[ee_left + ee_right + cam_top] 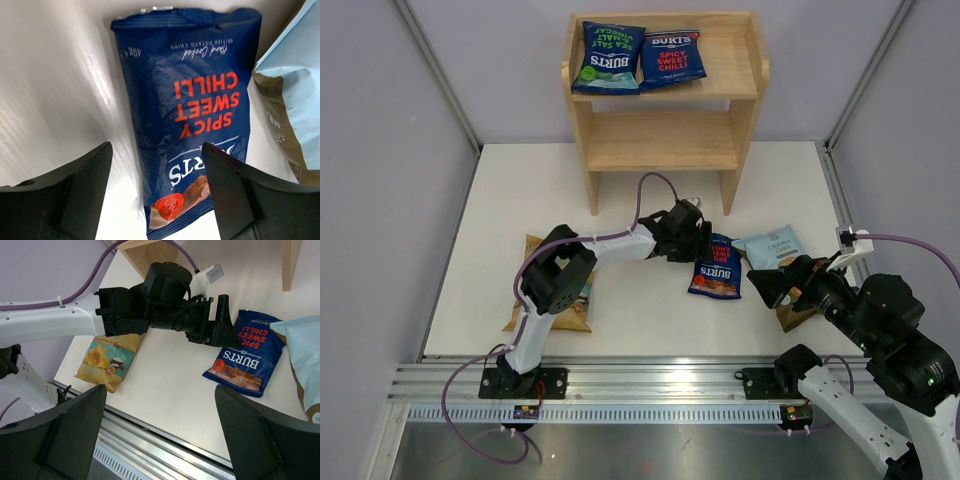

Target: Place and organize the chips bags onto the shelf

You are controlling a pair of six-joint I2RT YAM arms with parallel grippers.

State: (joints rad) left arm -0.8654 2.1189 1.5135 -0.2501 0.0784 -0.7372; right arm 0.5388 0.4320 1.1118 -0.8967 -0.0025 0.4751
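Over worktop centre, left fingers hanging spread wide, straddling small dark-blue bag lying flat, just beside light-blue bag. Also spread, right fingers holding nothing, hovering near light-blue bag. Green-lettered bag and red-lettered bag sitting side by side on shelf top tier; tan bag lying partly under left arm. Likely risks: flat slippery foil sliding out of pinch; closing fingers dragging neighbouring bag; arms working close, possibly bumping.

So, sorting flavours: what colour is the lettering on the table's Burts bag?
Red on the Burts bag; left wrist view.
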